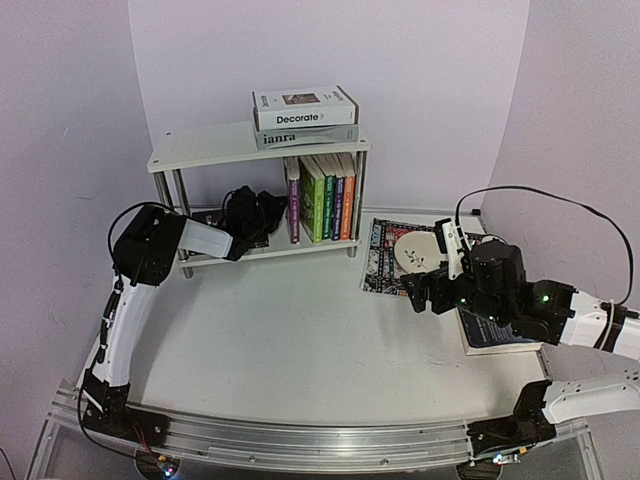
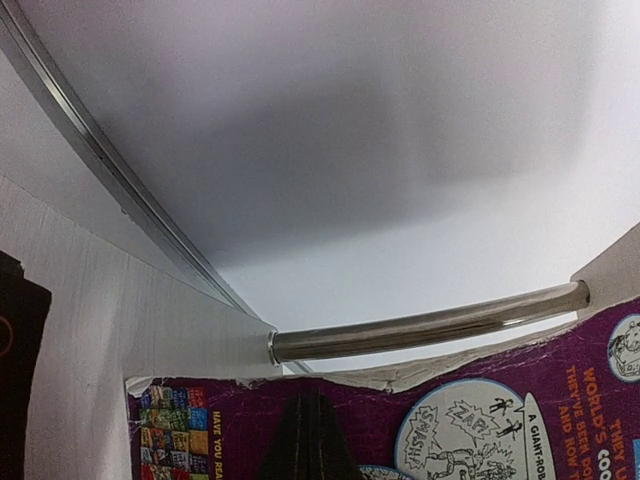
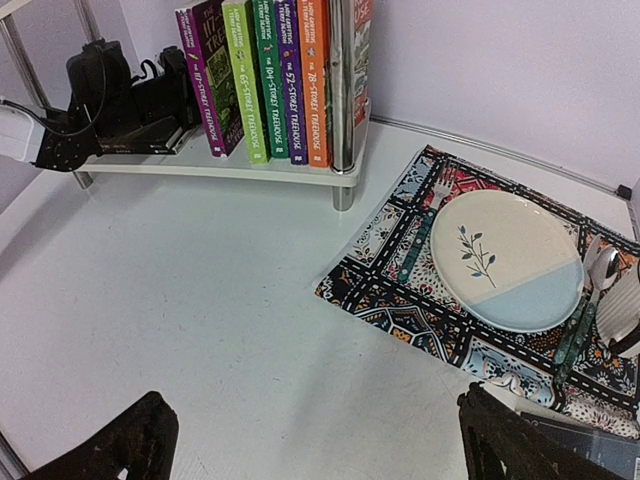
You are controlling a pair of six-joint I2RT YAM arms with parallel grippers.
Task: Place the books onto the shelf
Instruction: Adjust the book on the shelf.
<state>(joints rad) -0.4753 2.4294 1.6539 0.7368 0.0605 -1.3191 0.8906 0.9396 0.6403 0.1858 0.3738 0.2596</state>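
The navy book [image 1: 497, 338] lies flat on the worktop [image 1: 300, 340] at the right, by the placemat's [image 1: 380, 265] near right corner. Your right arm hides most of it, so you can't read its long axis. It sits right of the right pincer [image 1: 418, 290], back under the wrist. That pincer hangs spread wide and empty, pointing left. The left pincer [image 1: 272, 212] is well apart, fully closed inside the shelf's [image 1: 200, 152] lower tier, tips by the purple book [image 1: 293, 205]

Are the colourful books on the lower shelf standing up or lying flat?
Upright: the colourful books stand side by side, spines outward, on the lower tier of the shelf.
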